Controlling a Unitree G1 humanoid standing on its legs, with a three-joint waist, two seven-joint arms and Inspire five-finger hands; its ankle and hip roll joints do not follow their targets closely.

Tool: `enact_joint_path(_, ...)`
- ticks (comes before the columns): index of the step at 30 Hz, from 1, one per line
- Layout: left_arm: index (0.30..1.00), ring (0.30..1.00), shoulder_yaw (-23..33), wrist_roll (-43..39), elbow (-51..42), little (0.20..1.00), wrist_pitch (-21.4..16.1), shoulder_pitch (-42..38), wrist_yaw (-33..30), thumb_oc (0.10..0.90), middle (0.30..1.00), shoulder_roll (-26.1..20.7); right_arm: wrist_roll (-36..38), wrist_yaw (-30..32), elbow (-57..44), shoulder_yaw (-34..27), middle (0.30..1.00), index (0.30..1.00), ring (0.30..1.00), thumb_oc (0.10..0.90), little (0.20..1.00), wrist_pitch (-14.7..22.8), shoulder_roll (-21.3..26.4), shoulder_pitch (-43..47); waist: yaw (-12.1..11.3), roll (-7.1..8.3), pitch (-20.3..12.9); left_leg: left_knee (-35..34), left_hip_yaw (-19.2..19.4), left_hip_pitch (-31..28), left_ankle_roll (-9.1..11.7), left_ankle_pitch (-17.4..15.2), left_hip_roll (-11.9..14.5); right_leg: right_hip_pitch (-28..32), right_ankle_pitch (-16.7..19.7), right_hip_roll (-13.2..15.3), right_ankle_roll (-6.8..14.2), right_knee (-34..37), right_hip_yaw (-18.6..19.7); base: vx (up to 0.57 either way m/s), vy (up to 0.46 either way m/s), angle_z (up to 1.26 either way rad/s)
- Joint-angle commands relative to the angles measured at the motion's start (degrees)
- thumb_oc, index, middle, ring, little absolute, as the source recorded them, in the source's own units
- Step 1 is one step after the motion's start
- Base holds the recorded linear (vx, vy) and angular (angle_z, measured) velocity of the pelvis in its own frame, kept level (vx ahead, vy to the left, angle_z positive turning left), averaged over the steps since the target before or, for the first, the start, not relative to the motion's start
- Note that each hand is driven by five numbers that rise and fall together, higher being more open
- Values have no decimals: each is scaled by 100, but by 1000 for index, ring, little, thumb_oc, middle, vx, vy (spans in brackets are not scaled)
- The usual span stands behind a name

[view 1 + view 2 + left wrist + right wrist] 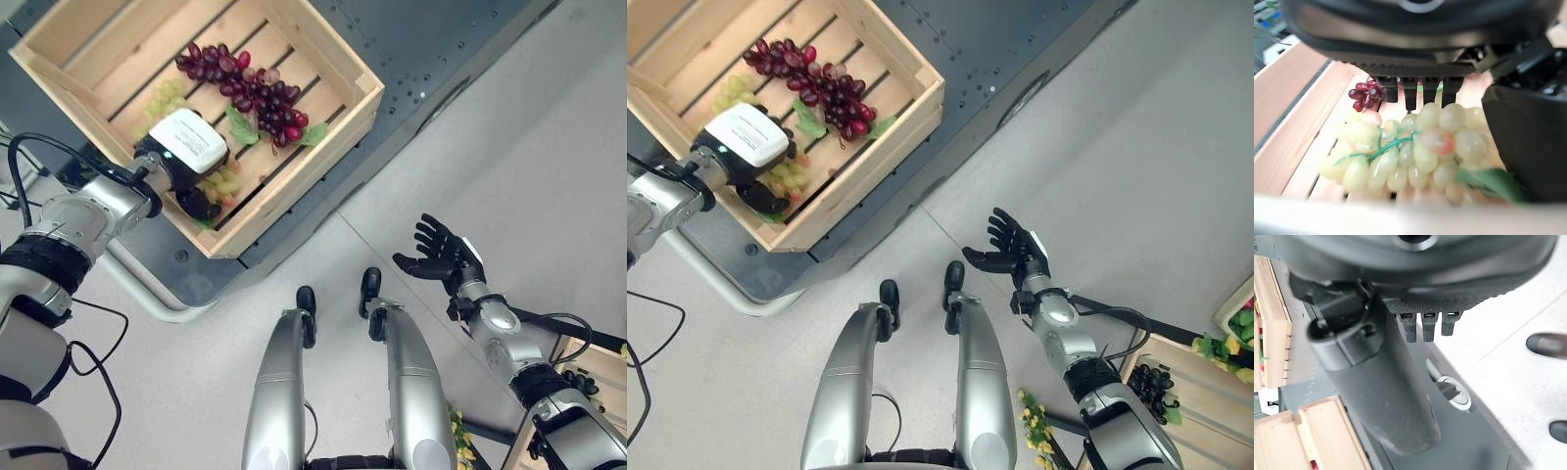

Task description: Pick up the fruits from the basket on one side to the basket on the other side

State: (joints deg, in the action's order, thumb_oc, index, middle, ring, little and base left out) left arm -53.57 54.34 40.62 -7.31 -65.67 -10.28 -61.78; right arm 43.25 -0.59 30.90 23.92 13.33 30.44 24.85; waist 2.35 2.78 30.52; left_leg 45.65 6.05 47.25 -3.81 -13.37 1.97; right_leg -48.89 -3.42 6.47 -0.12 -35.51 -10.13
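A wooden crate (294,186) stands on a dark platform at the upper left. Inside lie a long bunch of red grapes (250,88) and a pale green bunch (165,98). My left hand (181,157) reaches into the crate's near corner, right over the bunch of green grapes (1410,156) lying on the slats. Its fingers (1410,93) are straight beyond the bunch, and its thumb (1528,132) stands beside it. My right hand (1014,250) hovers open over the floor at the right, holding nothing, with straight fingers (1422,325).
The crate sits on a dark grey platform (441,49) whose edge runs diagonally across the floor. A second wooden crate (1215,392) at the lower right holds dark grapes (1154,382). Beside it, yellow flowers with green leaves trim the stand's edge.
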Motion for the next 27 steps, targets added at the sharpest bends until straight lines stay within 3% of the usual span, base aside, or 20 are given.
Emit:
enact_joint_path(1,900,900,120,683,816,900,1282,203,808,800,900,-514,229,-160,-850,-1,900,900,900,800,900,526,312,-40,-117,107,-73,-595,-50,-82,152,261,174,343,-487,284,180,-328,-30,0,0,0)
enact_joint_path(3,900,900,196,782,899,900,1476,281,928,800,900,-462,234,-101,-999,28,900,900,900,800,900,537,266,-36,-119,141,-73,-624,-68,-44,160,282,173,315,-494,276,176,-326,-57,-5,-4,2)
enact_joint_path(4,836,836,230,848,953,836,1532,330,975,758,836,-440,238,-88,-1049,18,900,900,900,800,900,525,251,-40,-116,151,-73,-628,-78,-19,160,288,173,293,-502,271,170,-334,-61,0,0,0)
enact_joint_path(5,300,300,264,895,1014,300,1621,391,966,400,300,-399,224,-32,-1102,28,900,900,900,800,900,498,228,-31,-112,153,-73,-646,-83,9,162,305,169,264,-511,264,159,-340,-65,0,0,0)
enact_joint_path(10,300,300,307,819,1185,300,1694,462,880,400,300,-309,327,81,-1132,19,900,900,900,800,900,483,219,-18,-102,132,-73,-630,-80,72,158,309,166,189,-563,270,122,-416,-81,0,0,0)
enact_joint_path(16,300,300,397,604,1151,300,1463,575,442,400,300,-325,404,56,-1183,-31,900,900,900,800,900,548,215,-89,-103,108,-73,-636,-73,-42,160,277,157,291,-589,279,127,-422,-93,-6,-21,0)
enact_joint_path(19,300,300,500,314,1150,300,1184,687,-96,400,300,-345,380,66,-1192,-41,900,900,900,800,900,521,203,-100,-99,64,-73,-660,-44,-198,173,267,143,436,-595,274,127,-381,-85,-3,-45,-1)
enact_joint_path(25,300,300,794,-941,1066,300,716,918,-1376,400,300,-352,299,116,-1178,-10,900,900,900,800,900,470,208,-205,-109,-41,-73,-722,29,-523,184,253,116,731,-617,296,120,-310,-58,19,-21,-3)
enact_joint_path(27,300,300,1042,-1961,988,300,408,1088,-1915,400,300,-335,278,65,-1155,-27,900,900,900,800,900,517,216,-350,-140,-81,-73,-809,37,-863,216,158,98,1048,-702,297,174,-222,-36,58,-37,-10)
